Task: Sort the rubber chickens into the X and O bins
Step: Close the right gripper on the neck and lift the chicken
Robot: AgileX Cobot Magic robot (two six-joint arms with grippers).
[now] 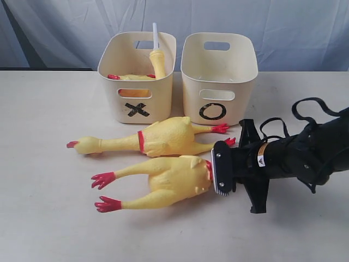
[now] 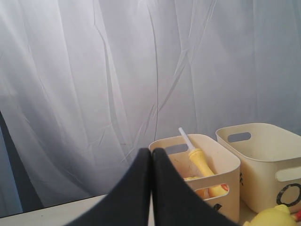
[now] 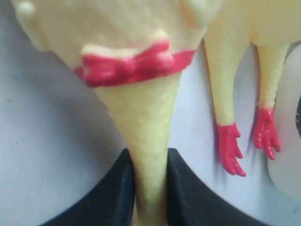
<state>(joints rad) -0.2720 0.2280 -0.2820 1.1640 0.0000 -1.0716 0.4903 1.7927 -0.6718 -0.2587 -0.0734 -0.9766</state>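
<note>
Right wrist view: right gripper [image 3: 149,162] clamped on the neck of the near chicken [image 3: 141,108], one black finger [image 3: 110,188] pressed to each side, just on the head side of the red band [image 3: 134,63]. Red feet of the far chicken [image 1: 158,139] close alongside in the same view.

Near chicken lying flat on the table [image 1: 43,218], not yet lifted, legs pointing away from the arm, body just beside the far chicken. Both stretched out in front of the bins.

Left gripper [image 2: 151,157] clenched on nothing, held high, facing the curtain [image 2: 94,70]; absent from the exterior view.

Step in hand, by judgement: the pick of the near chicken. Next: lift clear of the table without dragging the far chicken along, carry over a rim, let go. Soft, thin neck, so probably a dangling, swinging load; calls for height enough for the feet to pass the rim.

X bin [image 1: 163,101] already holding an upright chicken [image 1: 158,61] with a white tube [image 1: 155,34] poking out, plus more yellow and a red foot lower down; hard to tell whether another bird or part of the same. O bin [image 1: 240,93] showing nothing inside, floor hidden behind the front wall. No telling from here which bin suits this chicken. Head of the near chicken hidden behind the gripper; right arm cut off at the frame edge.
</note>
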